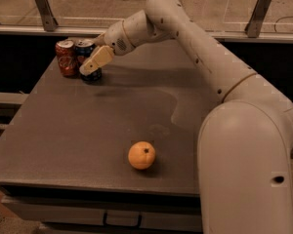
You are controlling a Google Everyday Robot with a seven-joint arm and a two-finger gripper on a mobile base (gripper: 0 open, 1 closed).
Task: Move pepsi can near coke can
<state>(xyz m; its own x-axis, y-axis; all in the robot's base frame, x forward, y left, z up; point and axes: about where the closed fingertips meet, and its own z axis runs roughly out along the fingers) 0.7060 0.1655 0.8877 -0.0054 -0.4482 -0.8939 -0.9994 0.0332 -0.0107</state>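
Your pincer (91, 66) sits at the bench's (63, 130) far-left corner, open around the pepsi can (84, 48). Can upright, just beside the coke can (66, 57), possibly touching. Orange (141, 155) well apart, near front edge.

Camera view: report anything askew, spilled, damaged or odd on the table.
Nothing stands out. The coke can and pepsi can stand upright side by side at the far left corner of the table, with the gripper at the pepsi can. An orange sits alone near the front edge. No spill shows.
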